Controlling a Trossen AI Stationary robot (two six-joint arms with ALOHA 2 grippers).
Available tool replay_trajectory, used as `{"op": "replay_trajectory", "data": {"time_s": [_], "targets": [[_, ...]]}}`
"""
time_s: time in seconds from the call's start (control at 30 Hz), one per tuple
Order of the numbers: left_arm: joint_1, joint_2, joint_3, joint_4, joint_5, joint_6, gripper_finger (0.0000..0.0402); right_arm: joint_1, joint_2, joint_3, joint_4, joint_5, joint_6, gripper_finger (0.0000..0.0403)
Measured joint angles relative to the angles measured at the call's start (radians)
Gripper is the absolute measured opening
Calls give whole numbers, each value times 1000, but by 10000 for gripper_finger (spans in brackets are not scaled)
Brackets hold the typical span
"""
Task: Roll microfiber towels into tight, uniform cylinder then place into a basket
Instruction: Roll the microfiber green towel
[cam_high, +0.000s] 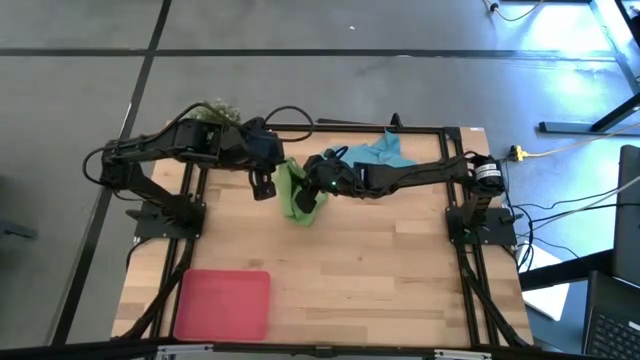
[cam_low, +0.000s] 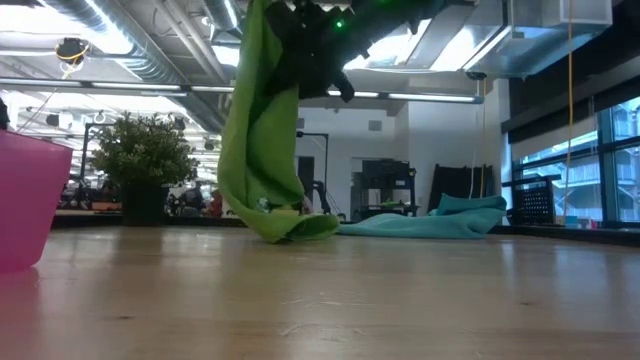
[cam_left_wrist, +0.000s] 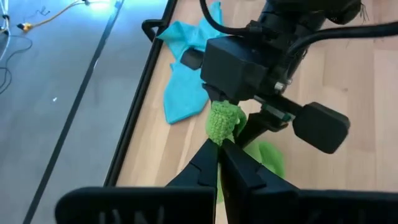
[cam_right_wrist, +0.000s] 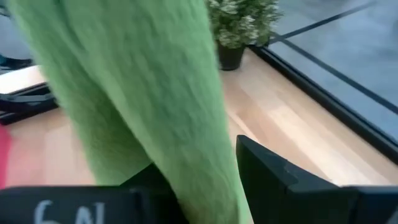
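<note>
Hanging from the left end effector (cam_high: 318, 187), the fuzzy lime green microfiber towel (cam_high: 297, 192) drapes down, its lower fold touching the wooden plank tabletop (cam_high: 380, 260) mid-rear; fingers clamped on its top. Left end effector (cam_left_wrist: 219, 146) is pinched together on the towel's bunched upper corner. Crumpled light blue microfiber towel (cam_high: 385, 152) lies by the rear edge. Shallow pinkish-red plastic tray (cam_high: 224, 304) sits at the front-left, well apart, bare wood between.
</note>
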Motion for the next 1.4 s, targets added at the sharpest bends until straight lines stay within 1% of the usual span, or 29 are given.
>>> {"op": "replay_trajectory", "data": {"time_s": [0.23,0.53,0.73,0.87,1.17,1.27,1.4], "targets": [[0,-19,7,-3,-3,0,0,-1,0,0,-46,71,3,126],[0,-26,55,-18,-13,0,0,-1,0,0,-60,80,3,126],[0,-25,97,-31,-27,1,0,-2,0,0,-108,143,4,126],[0,-26,130,-54,-30,1,0,-2,0,0,-118,147,4,126],[0,-25,146,-86,-37,-4,0,-7,-2,2,-160,153,4,126],[0,-25,146,-90,-39,-5,0,-9,-4,2,-207,155,10,126],[0,-25,146,-98,-71,-6,0,-8,-25,2,-288,155,54,126]]}}
